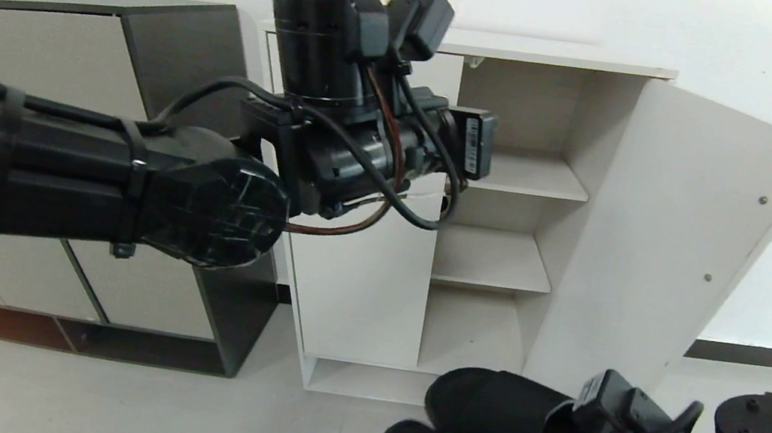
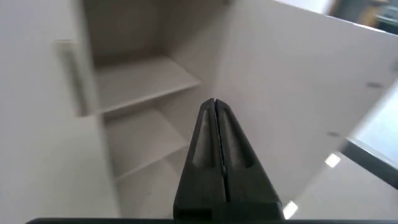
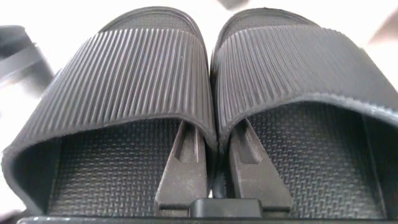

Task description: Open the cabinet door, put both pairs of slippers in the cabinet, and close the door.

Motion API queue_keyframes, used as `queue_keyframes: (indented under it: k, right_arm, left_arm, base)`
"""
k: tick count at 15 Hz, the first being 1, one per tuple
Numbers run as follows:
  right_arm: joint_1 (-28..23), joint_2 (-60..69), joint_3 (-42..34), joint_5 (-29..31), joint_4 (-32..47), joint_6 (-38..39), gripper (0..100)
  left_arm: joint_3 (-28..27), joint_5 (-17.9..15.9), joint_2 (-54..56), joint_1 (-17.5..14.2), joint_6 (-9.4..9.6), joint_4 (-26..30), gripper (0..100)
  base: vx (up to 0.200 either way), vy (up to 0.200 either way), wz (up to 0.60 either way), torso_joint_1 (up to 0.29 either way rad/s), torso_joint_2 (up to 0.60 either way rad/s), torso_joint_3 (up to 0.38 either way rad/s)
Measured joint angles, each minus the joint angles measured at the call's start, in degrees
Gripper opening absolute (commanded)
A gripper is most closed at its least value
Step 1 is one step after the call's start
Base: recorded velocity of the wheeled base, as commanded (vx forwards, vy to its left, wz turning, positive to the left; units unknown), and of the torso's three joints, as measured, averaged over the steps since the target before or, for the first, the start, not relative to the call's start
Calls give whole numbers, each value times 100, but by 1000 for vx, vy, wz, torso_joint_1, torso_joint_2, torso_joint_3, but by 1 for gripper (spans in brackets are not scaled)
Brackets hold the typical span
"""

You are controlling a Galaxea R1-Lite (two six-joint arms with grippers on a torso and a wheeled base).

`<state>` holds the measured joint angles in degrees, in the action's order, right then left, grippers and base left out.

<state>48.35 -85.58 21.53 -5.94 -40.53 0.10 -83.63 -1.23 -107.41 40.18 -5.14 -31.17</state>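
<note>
Open door bares the shelves; left arm partly blocks them.

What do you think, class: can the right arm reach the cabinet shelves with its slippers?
Probably yes: the door stands wide open, the shelves look bare, and the right gripper, shut on the slippers, sits low before the opening.

The black left arm covers the upper half of the white cabinet's closed left door and part of the dark grey cabinet, which the picture's edge also cuts. The black ribbed rubber slippers run off the bottom edge in the head view. Under their straps the right gripper hides its finger ends.
</note>
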Motion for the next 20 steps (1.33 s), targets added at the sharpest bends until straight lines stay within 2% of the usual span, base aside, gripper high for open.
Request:
queue_keyframes:
  k: [3, 4, 5, 7, 8, 9, 11, 13, 15, 17, 18, 19, 20]
  right_arm:
    - [-168, -489, 514, 1374, -191, 569, 0]
    - [-190, -697, 713, 1976, -325, 705, 0]
    - [-216, -885, 887, 2342, -418, 805, 0]
    - [-273, -1232, 1203, 3098, -453, 844, 0]
    - [-360, -1392, 1358, 3363, -455, 850, 0]
    - [-433, -1508, 1438, 3410, -457, 852, 0]
    - [-463, -1652, 1488, 3421, -466, 852, 0]
    - [-489, -1709, 1441, 3443, -460, 839, 0]
    - [-475, -1731, 1424, 3438, -464, 841, 0]
    - [-474, -1742, 1414, 3434, -464, 844, 0]
    - [-474, -1746, 1413, 3426, -466, 848, 0]
    - [-472, -1751, 1404, 3429, -512, 846, 0]
    - [-456, -1754, 1395, 3401, -596, 844, 0]
  left_arm:
    - [466, 796, 629, -234, 69, 154, 0]
    - [858, 1042, 1028, -267, 187, 310, 0]
    - [1235, 1214, 1395, -286, 304, 405, 0]
    - [2272, 1596, 2541, -350, 670, 679, 0]
    - [2719, 1803, 3162, -466, 790, 866, 0]
    - [3137, 1976, 3829, -669, 878, 1106, 0]
    - [4025, 2287, 5196, -1326, 998, 1593, 0]
    - [5077, 2425, 6599, -2393, 1073, 1921, 0]
    - [6203, 2354, 8048, -3346, 1139, 2370, 0]
    - [7191, 2003, 9195, -3771, 1170, 2866, 0]
    - [7617, 1552, 9674, -3867, 1157, 2915, 0]
    - [7930, 757, 10052, -3917, 1031, 2882, 0]
    - [8102, 150, 10288, -3961, 837, 3006, 0]
  base:
    - [0, 0, 0, 0, 0, 0]
    - [0, 0, 0, 0, 0, 0]
    - [0, 0, 0, 0, 0, 0]
    - [0, 0, 0, 0, 0, 0]
    - [0, 0, 0, 0, 0, 0]
    - [0, 0, 0, 0, 0, 0]
    - [0, 0, 0, 0, 0, 0]
    - [0, 0, 0, 0, 0, 0]
    - [0, 0, 0, 0, 0, 0]
    - [0, 0, 0, 0, 0, 0]
    - [0, 0, 0, 0, 0, 0]
    - [0, 0, 0, 0, 0, 0]
    - [0, 0, 0, 0, 0, 0]
